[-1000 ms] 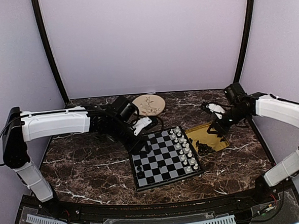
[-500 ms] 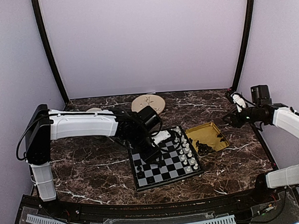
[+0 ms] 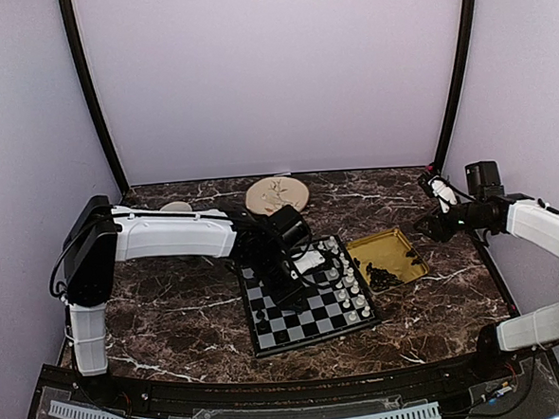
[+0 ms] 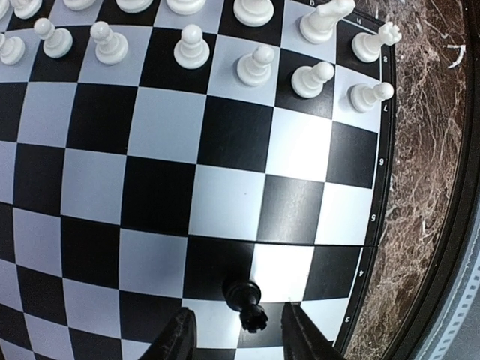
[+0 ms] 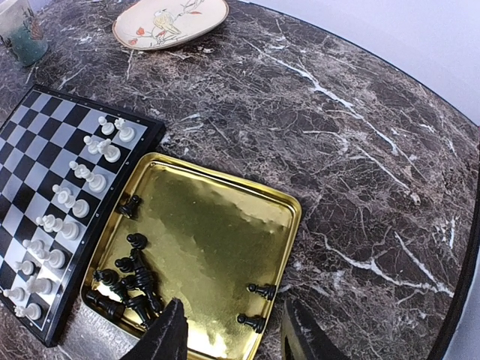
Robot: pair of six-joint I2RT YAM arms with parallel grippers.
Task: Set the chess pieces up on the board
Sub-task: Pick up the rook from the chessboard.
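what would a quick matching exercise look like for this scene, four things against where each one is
1 yellow tray
2 white pieces
3 round plate
4 left gripper

A at the far side of the table
B over the board, one black piece between its open jaws
C holds loose black pieces
D in rows along one board edge

Pairs: 1-C, 2-D, 3-A, 4-B

We read small pale numerals printed along the dark rim of the board [image 4: 381, 161], seen in the left wrist view. Down that edge they run 8, 7, 6, 5, 4 and 3, one beside each row of squares, and they lie turned sideways to us. Further marks at the rim's upper corner are too small for us to tell.
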